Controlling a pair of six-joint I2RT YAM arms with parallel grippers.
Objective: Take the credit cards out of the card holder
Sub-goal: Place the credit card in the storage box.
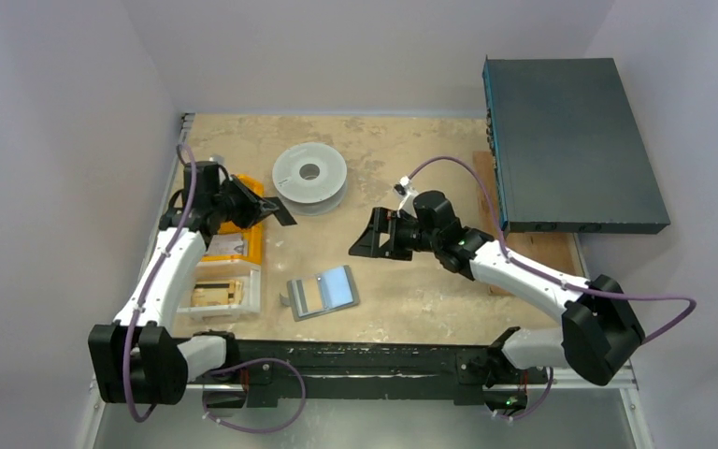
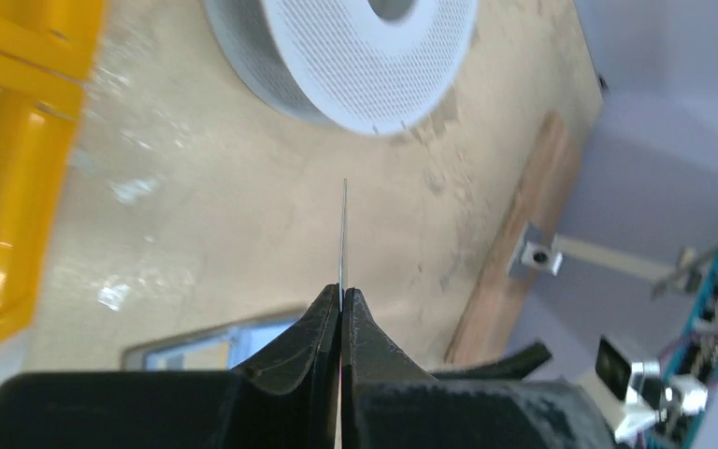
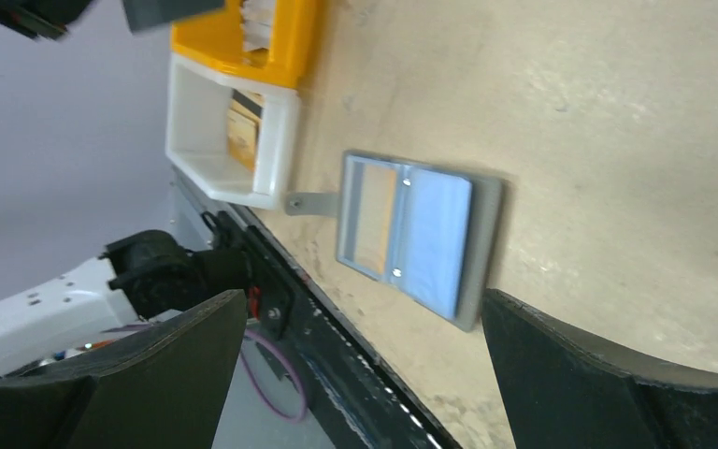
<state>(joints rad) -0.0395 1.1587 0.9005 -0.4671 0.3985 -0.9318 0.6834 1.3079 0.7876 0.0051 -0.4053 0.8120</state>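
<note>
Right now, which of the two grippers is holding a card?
The left gripper: its jaws are shut on a thin dark card. The right gripper stands wide open and holds nothing.

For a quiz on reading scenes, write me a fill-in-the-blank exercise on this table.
1. The left pincer is ____ on a thin card.
2. The right pincer hangs above the card holder with its jaws ____.
3. The bin beside the left pincer is ____ in colour.
4. The pale grey spool is ____ in shape.

Missing words: shut, open, yellow, round.
</note>
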